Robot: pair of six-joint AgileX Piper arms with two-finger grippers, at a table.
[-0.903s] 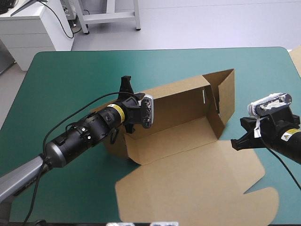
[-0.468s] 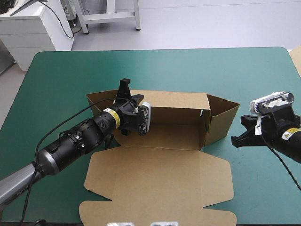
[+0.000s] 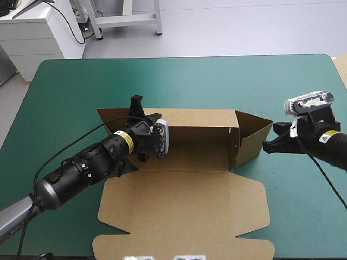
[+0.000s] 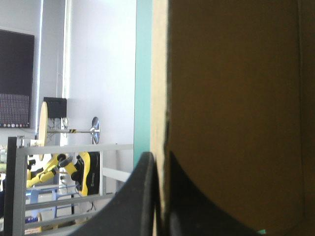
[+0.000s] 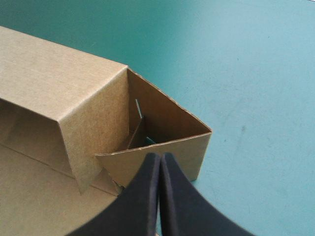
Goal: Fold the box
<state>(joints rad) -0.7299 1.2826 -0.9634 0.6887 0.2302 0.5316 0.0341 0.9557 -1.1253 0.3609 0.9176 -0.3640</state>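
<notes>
The box [image 3: 190, 154] sits mid-picture, lid [image 3: 184, 211] flat. The left gripper [image 3: 136, 103] pinches its back wall [image 3: 200, 116]; the right gripper [image 3: 267, 147], closed, is beside the end flap [image 3: 255, 132]. It looks light and stiff (hold edges).

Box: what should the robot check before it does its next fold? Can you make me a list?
1. Grip: ok, the left tool is shut on the box at its far wall.
2. Upright far wall: ok.
3. Tucked right end wall: not ok, it splays outward.
4. Free right tool: ok, shut and empty, tip by that end wall. Whether it touches: cannot tell.
5. Flat lid: ok, lying on the table toward its near edge.
</notes>
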